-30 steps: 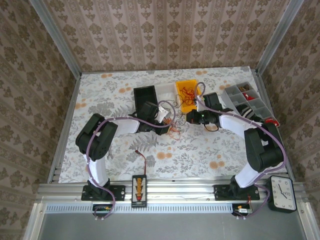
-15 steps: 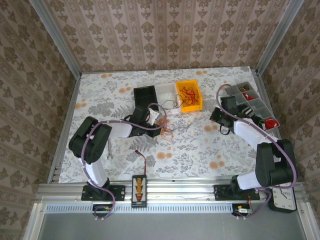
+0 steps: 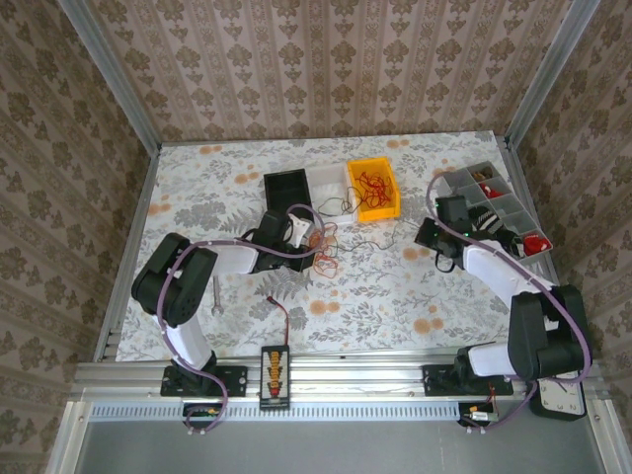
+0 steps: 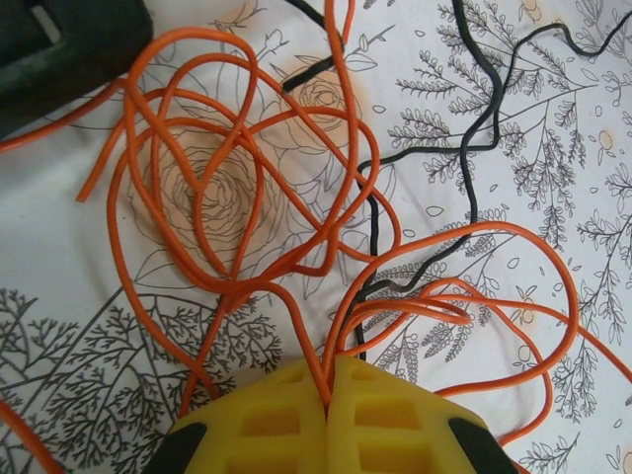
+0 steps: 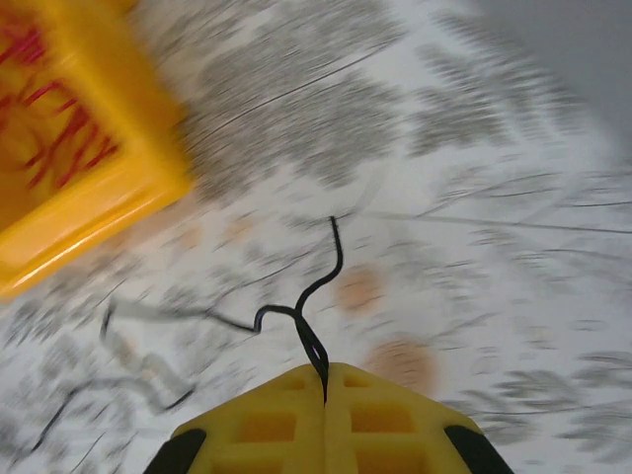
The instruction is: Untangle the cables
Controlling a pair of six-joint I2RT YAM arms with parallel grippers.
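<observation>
The cables lie on the flowered table in front of the bins. In the left wrist view the orange cables (image 4: 227, 178) form curly overlapping loops, crossed by a thin black cable (image 4: 474, 128). My left gripper (image 4: 328, 395) is shut on several orange strands at its tips. From above, that left gripper (image 3: 312, 242) sits beside the orange loops (image 3: 327, 260). My right gripper (image 5: 325, 380) is shut on a fold of the black cable (image 5: 331, 262), and this view is motion-blurred. From above, the right gripper (image 3: 425, 235) is well to the right of the bundle, the black cable (image 3: 380, 240) trailing between them.
A black bin (image 3: 284, 188), a white bin (image 3: 326, 183) and a yellow bin (image 3: 373, 191) holding red wires stand behind the bundle. A grey compartment box (image 3: 489, 197) is at the right edge. A red-and-black lead (image 3: 284, 316) runs to a plug block (image 3: 276, 373) at the front.
My right gripper has swung right, away from the bundle, drawing the black cable out with it. My left gripper has shifted a little left with the orange strands.
</observation>
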